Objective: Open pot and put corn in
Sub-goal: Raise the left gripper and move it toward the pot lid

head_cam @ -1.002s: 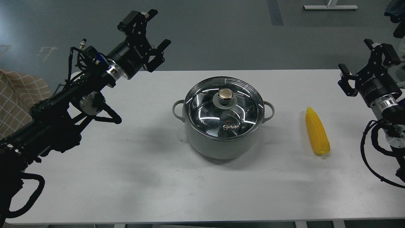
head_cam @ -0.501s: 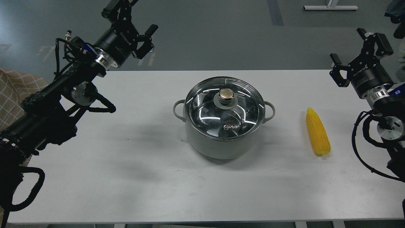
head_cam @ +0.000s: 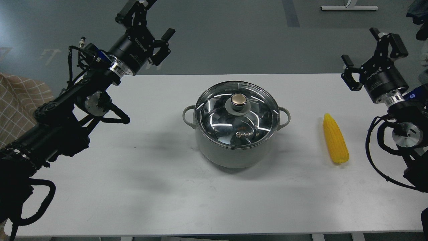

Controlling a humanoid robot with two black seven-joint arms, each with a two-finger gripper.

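Note:
The pale grey-green pot (head_cam: pixel 234 152) stands in the middle of the white table (head_cam: pixel 133 174), closed by a round glass lid (head_cam: pixel 236 115) with a brass-coloured knob (head_cam: pixel 238 99). The yellow corn (head_cam: pixel 335 142) lies on the table to the pot's right, tip pointing away. My left gripper (head_cam: pixel 152 20) is open and empty, raised beyond the table's far left edge, well left of the pot. My right gripper (head_cam: pixel 369 55) is open and empty, raised at the far right, above and behind the corn.
A beige checked cloth (head_cam: pixel 16 103) shows at the left edge. A white stand base (head_cam: pixel 349 7) sits on the grey floor beyond the table. The pot's loop handles (head_cam: pixel 189 116) stick out left and right.
My left gripper has risen from near the table's back edge, then shifted a little right. My right gripper has moved up and to the left. Pot, lid and corn have not moved.

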